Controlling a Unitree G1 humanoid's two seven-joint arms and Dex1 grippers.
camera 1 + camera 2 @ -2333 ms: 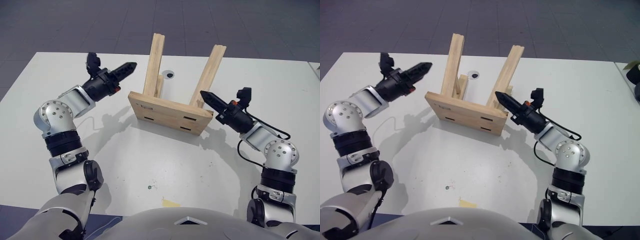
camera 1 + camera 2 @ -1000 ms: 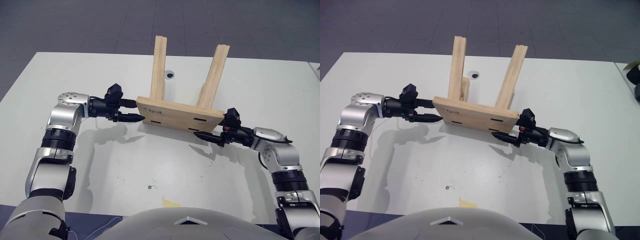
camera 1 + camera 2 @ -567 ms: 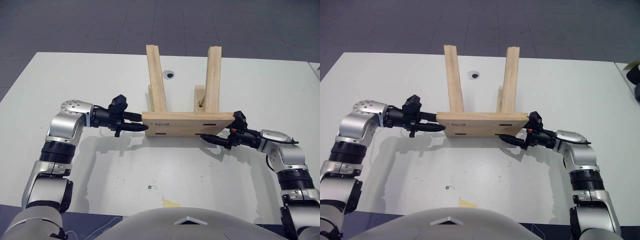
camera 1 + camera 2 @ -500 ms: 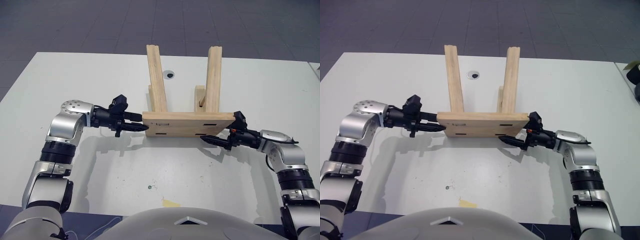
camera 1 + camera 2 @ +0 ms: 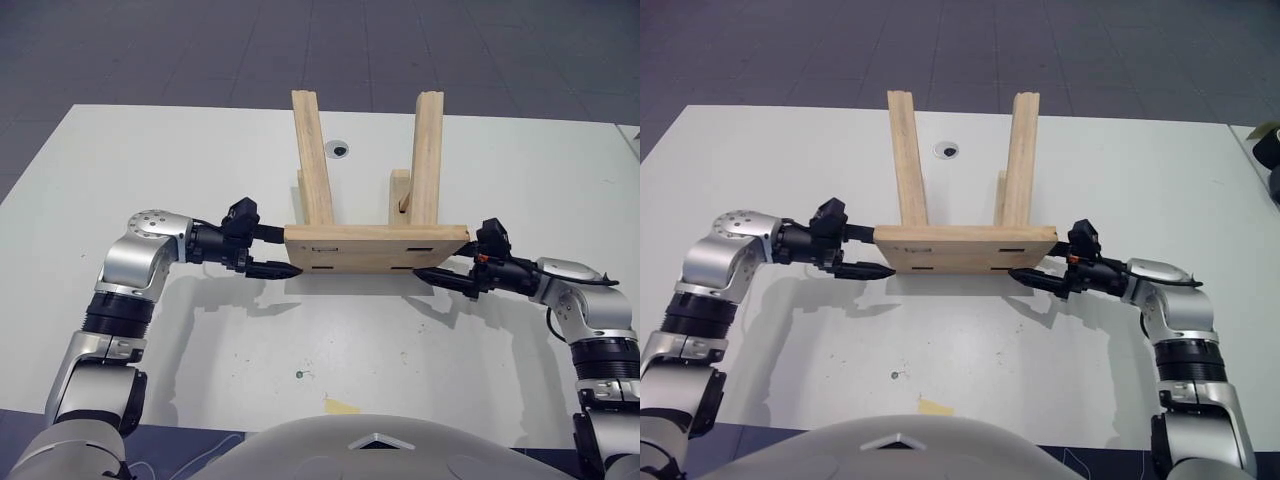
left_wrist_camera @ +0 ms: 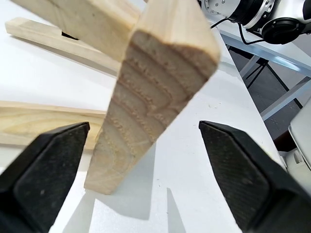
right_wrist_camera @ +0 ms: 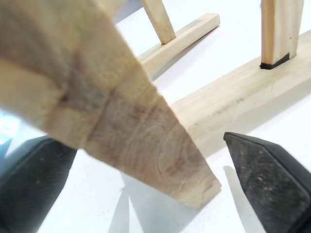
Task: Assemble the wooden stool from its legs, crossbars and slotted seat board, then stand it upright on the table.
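White desk (image 5: 200, 160) carries the whole scene. At its left, the left tool (image 5: 272, 251) lies low and level, pointing inward at the left end of the seat board (image 5: 375, 250). Its two black fingers (image 6: 43, 165) are spread wide, one on each side of that end. The left wrist view shows a gap between each finger and the end grain, so nothing is held.

Across the middle, the stool lies on its side. The board stands on its long edge on the desk, its slotted face toward the robot. Four legs run from it, away from the robot: two above two. Part of a lower leg shows just inside the upper right leg, near the board. A small dark hole (image 5: 339, 150) sits in the desk between the legs. Nearer the robot are a dark speck (image 5: 298, 376) and a yellow scrap (image 5: 340, 406).

At the right, the right tool (image 5: 447, 268) points inward at the board's right end, near its lower corner. Its fingers (image 7: 272, 179) are also wide apart, straddling the end without gripping it.
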